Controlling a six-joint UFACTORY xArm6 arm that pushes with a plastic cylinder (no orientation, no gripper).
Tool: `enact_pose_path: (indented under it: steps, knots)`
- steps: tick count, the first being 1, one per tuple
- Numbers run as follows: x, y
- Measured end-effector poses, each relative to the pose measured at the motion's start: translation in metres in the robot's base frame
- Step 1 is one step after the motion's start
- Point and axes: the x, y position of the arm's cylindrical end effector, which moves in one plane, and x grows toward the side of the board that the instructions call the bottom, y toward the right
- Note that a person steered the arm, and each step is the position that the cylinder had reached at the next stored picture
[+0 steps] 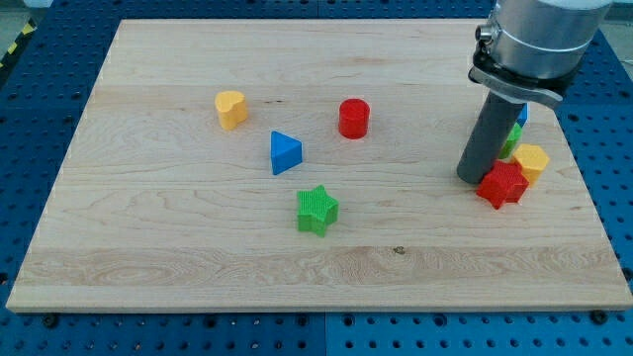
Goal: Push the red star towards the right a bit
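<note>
No readable writing or brand marks anywhere. Pale wooden bench (198,237) with visible grain, lying on a blue perforated base (613,148). Dark, smooth cylindrical rod hanging from a grey metal arm housing (539,35) at the view's upper right; my tip (475,180) down at the board, just left of the red star (503,184), touching or almost touching it. No jaws on this tool, just a plain rod holding nothing. Red star ribbed on its faces, near the bench's right edge, pressed against a yellow block (532,160) to its upper right; green block (510,139) and blue block (521,114) partly hidden behind the rod. Farther left, well apart: yellow heart-like block (230,109), red cylinder (354,118), blue triangle (285,152), ribbed green star (316,210).
</note>
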Motion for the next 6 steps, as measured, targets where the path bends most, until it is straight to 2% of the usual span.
enact_pose_path:
  steps: [2,3,4,5,6]
  knots:
    - [-0.001,0.015]
    - [0.001,-0.002]
    - [0.020,-0.047]
    - [0.032,-0.038]
    - [0.042,0.013]
